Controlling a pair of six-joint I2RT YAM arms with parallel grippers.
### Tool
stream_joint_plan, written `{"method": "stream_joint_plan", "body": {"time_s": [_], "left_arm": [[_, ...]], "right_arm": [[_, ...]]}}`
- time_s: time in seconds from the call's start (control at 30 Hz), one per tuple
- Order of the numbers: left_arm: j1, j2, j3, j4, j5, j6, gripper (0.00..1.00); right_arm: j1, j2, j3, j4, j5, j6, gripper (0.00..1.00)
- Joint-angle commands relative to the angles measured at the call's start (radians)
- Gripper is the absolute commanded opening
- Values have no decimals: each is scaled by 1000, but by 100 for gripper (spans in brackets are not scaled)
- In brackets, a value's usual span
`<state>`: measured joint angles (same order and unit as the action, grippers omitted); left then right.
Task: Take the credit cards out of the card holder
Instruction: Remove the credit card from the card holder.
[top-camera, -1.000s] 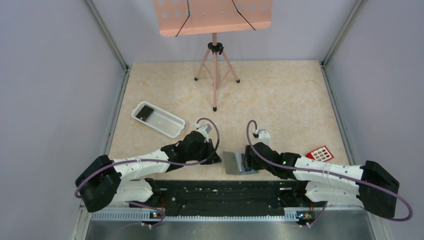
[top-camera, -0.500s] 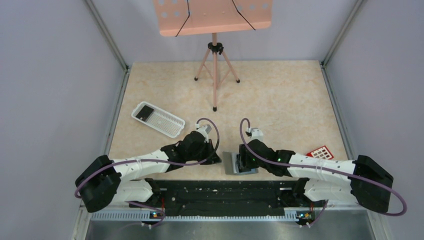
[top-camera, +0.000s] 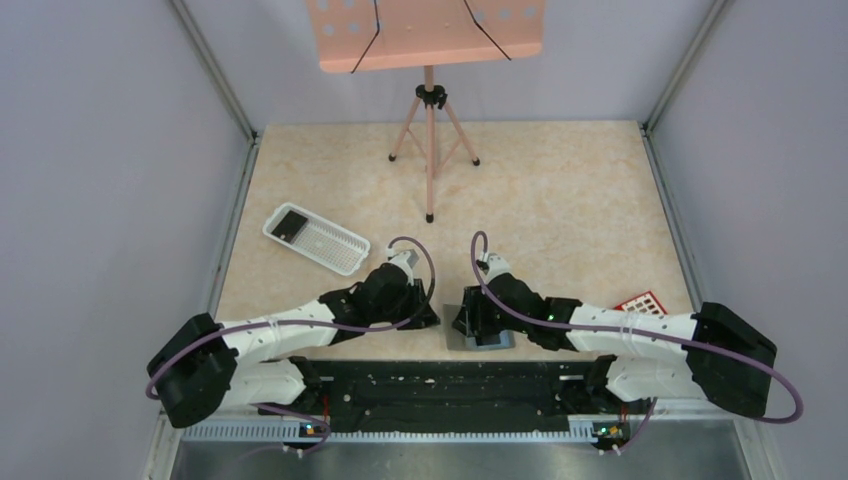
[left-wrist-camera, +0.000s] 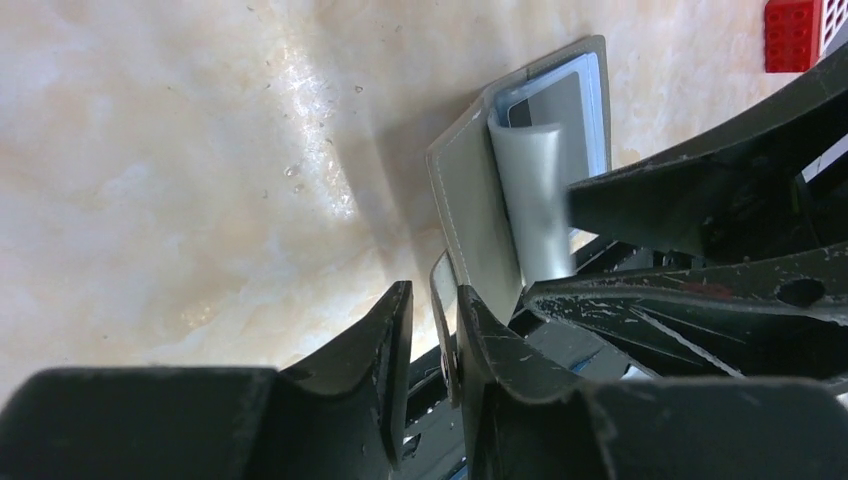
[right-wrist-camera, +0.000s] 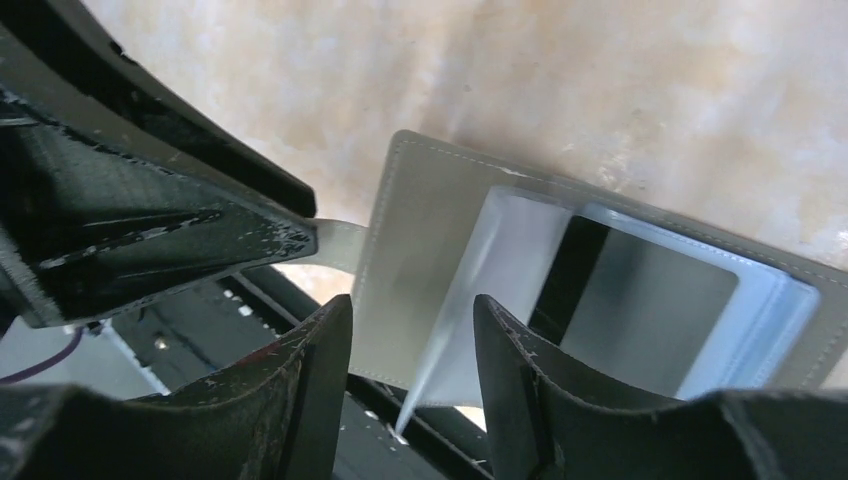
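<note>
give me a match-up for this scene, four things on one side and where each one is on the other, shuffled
Things:
1. card holder
2. red basket
3. white tray
4. music stand

Places:
a. standing at the far middle of the table
b. lying flat on the right side, towards the near edge
c. on the left side, about midway back
d. open at the near edge, between the left gripper and the right gripper

Pairs: 1-d, 2-b, 3-c, 4-a
</note>
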<state>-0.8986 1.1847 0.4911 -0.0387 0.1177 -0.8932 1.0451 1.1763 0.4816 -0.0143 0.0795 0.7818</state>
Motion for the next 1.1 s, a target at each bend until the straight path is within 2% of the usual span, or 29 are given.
{"method": "stream_joint_plan", "body": {"time_s": [0.0,0.27,0.53,0.8,1.07], "left_arm": [[-3,-45,29,-18,-38,-8,29],[-3,-90,43,-54,-74,-20,30],[-3,-158,38,-99,-170,-45,30],[-3,-195,37,-106,-185,-48,30],[-3,-171,66,-50,-75,-4,30]], "right_arm": [[9,-22,19,98,-53,6,47],[8,33,0,192,-76,16,42],[7,148,-7,294,-113,25,38],[8,147,7,236,-84,8,37],[8,31,32,114,-35,-14,45]]}}
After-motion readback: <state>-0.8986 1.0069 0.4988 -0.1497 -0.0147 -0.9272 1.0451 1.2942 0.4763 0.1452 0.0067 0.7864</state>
